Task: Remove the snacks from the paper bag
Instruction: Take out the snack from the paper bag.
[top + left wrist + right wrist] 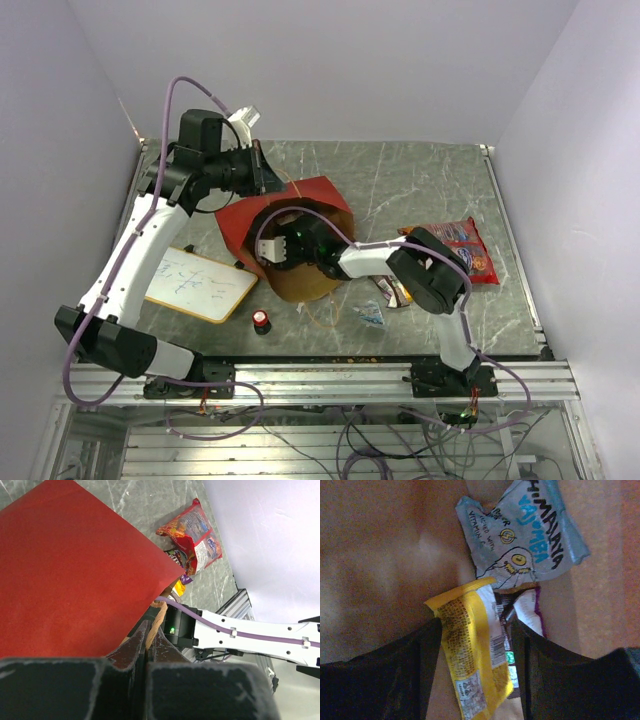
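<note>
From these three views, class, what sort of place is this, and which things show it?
Probably a robotics lab test cell: left arm and right arm bolted to an aluminium rail, a marbled table boxed in by plain walls, cables tangled below.

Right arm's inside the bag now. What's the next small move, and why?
Probably close the right fingers on the yellow packet: it lies between them, with one open finger on either side, inside the bag. The left fingers are shut on the bag's handle, so it should hold steady.
</note>
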`<action>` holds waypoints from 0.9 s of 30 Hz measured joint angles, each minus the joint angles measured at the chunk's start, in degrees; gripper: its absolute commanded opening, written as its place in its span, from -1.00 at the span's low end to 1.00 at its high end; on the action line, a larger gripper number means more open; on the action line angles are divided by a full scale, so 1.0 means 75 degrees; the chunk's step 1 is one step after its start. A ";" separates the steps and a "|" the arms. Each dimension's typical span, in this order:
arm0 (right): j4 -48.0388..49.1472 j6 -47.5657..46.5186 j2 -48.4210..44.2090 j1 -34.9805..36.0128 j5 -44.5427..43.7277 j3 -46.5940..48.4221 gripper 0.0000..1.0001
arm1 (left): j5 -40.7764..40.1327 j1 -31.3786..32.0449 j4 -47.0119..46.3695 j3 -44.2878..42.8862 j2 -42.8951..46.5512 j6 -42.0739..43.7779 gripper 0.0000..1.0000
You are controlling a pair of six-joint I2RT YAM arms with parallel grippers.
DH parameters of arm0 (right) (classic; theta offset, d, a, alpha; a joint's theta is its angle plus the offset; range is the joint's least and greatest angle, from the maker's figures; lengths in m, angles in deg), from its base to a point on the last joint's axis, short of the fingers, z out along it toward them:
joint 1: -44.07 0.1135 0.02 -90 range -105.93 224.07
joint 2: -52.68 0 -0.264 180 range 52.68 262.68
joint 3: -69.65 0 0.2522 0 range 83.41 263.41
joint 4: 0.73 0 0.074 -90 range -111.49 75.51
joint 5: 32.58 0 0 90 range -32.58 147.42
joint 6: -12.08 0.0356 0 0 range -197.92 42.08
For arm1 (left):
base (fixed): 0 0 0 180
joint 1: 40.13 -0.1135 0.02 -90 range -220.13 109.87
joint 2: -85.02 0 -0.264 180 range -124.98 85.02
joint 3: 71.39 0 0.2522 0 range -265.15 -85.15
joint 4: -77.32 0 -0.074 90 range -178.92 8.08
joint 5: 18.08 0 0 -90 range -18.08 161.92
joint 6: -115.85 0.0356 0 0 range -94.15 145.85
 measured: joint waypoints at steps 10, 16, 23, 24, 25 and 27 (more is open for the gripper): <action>0.0119 0.0358 0.0367 -0.0239 0.0216 0.0242 -0.37 | -0.0038 0.0000 0.0251 -0.0026 -0.0038 0.0090 -0.86; 0.0119 0.0644 0.0382 -0.0256 0.0265 0.0280 -0.76 | -0.0332 0.0003 0.0466 -0.0026 -0.0038 0.0087 -0.86; 0.0102 0.0877 0.0347 -0.0274 0.0291 0.0321 -1.00 | -0.0740 0.0000 0.0726 -0.0012 -0.0038 0.0070 -0.86; 0.0070 0.0918 0.0318 -0.0274 0.0309 0.0321 -1.00 | -0.0784 0.0000 0.0746 -0.0006 -0.0038 0.0052 -0.86; 0.0029 0.0938 0.0289 -0.0271 0.0318 0.0321 -1.00 | -0.0813 0.0000 0.0749 0.0009 -0.0038 0.0050 -0.86; -0.0067 0.0976 0.0210 -0.0245 0.0338 0.0309 -1.00 | -0.0880 -0.0006 0.0778 0.0023 -0.0038 0.0029 -0.86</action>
